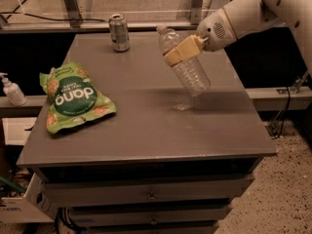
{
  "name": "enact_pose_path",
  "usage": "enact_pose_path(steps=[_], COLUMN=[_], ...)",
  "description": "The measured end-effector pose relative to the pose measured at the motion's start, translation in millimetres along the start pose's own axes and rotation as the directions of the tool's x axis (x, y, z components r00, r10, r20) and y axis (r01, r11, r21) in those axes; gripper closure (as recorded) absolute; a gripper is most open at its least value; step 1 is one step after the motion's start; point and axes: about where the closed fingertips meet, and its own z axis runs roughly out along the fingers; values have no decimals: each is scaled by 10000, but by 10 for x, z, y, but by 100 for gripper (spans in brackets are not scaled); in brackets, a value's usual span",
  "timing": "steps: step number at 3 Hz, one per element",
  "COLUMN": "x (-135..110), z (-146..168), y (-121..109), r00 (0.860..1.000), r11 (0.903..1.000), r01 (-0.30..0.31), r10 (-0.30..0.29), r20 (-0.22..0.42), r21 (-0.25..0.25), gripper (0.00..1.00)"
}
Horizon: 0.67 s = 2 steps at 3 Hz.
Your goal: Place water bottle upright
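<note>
Tan tool (181, 51) over grey table (146, 130), clear ribbed bottle (193, 75), perhaps silver can (119, 32).
</note>
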Motion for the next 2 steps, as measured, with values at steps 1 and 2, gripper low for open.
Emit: enact_pose_path(steps=[1,2], x=[82,102], z=[126,157], y=[57,48], r00=[9893,9869], r11=[9959,9943], r01=[527,646], r10=[-419,-510], r20=[-1397,-1530], r21=[742,852], gripper=[100,100])
